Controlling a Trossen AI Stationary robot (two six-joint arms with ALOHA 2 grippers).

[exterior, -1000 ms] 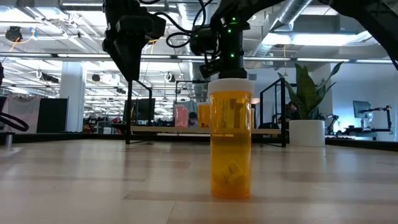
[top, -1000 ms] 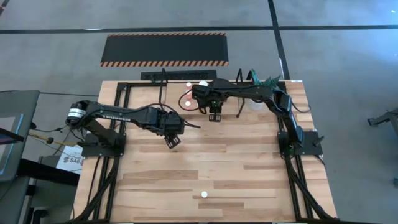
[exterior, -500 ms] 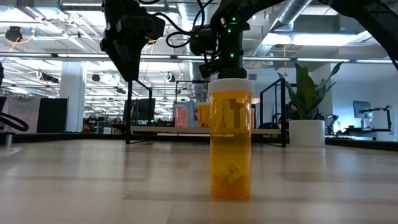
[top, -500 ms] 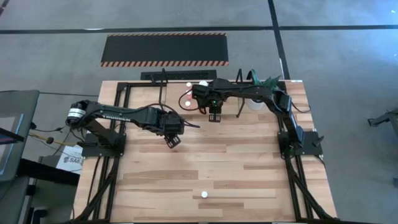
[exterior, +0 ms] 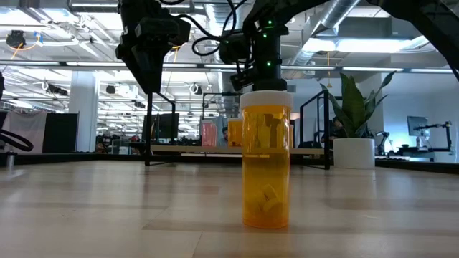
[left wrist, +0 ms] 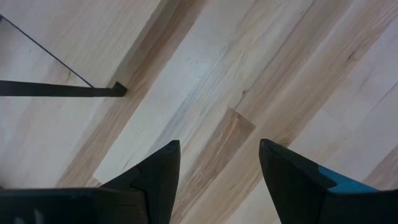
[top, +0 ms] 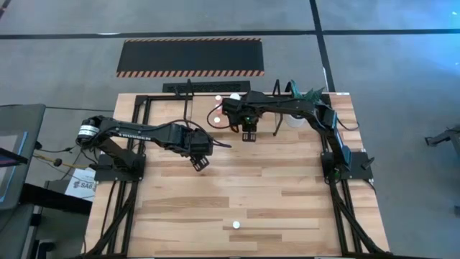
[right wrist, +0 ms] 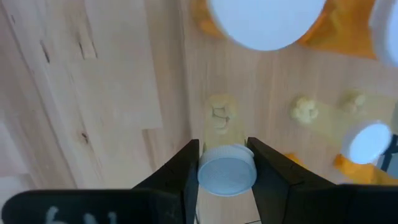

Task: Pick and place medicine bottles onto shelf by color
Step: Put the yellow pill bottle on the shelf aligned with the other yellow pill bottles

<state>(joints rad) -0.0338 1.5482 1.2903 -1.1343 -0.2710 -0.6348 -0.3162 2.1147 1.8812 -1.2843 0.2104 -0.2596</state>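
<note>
Hidden: held bottle (right wrist: 227, 173), only its white cap shows.
Right gripper (right wrist: 224, 163): grasping that bottle, unchanged.
Left gripper (left wrist: 217, 165): released, empty, unmoved.

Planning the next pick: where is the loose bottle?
High view: the bottle stands alone near the table's front edge, about midway across, far from both arms.

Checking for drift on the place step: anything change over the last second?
No visible change. The right gripper stays shut on a white-capped bottle above the shelf; the left gripper stays open and empty over the table. The orange bottle at the table's near edge is untouched.
</note>
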